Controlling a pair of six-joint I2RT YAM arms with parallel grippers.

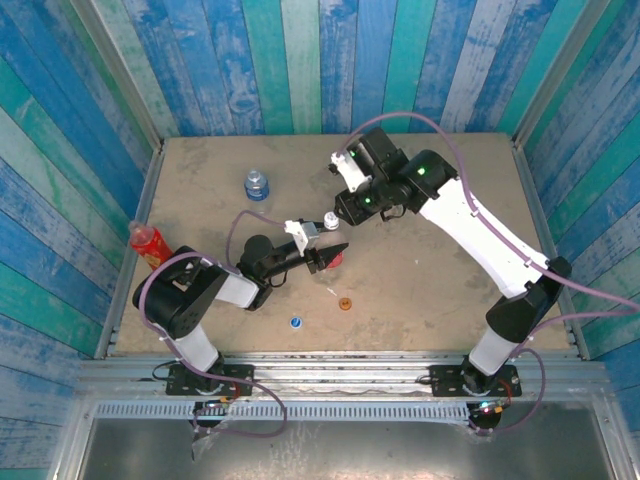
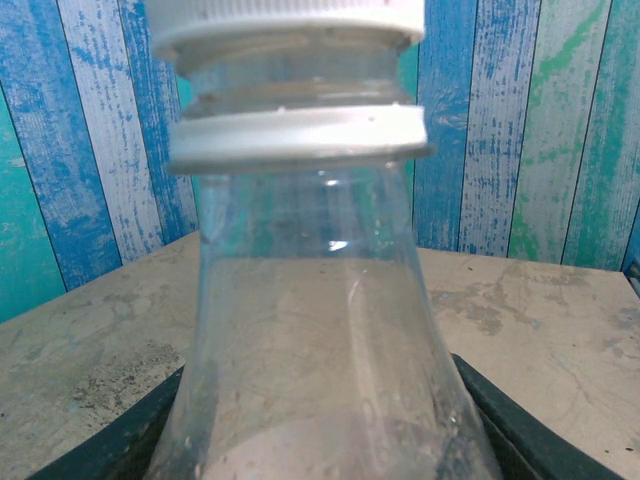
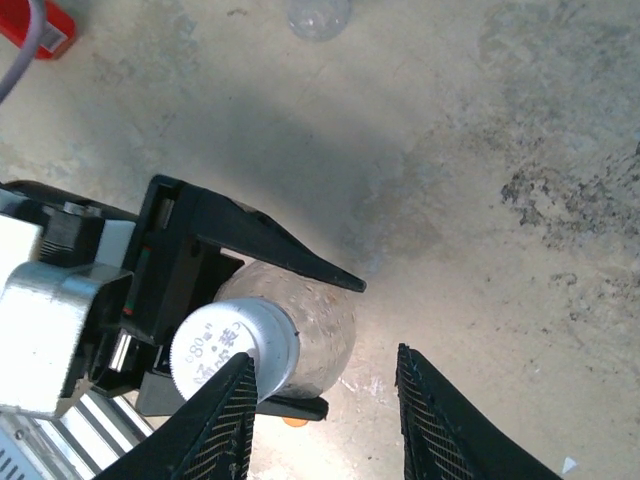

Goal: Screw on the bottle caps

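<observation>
Bottle status: your left gripper [image 1: 331, 258] pinches the clear bottle [image 2: 320, 330] by its body, with the white cap [image 3: 225, 345] sitting on its neck. Your right gripper [image 3: 323, 356] stands spread just beside that cap, not around it. The orange cap [image 1: 345, 303] and blue cap [image 1: 296, 322] lie on the table near the bottle, on its arm-base side.

Bottle [image 2: 320, 340]: clear, glossy, smooth plastic. Cap [image 2: 290, 25]: white matt plastic. Table [image 2: 560, 330]: rough, mottled, matt. Walls [image 2: 90, 140]: weathered painted wood planks.
</observation>
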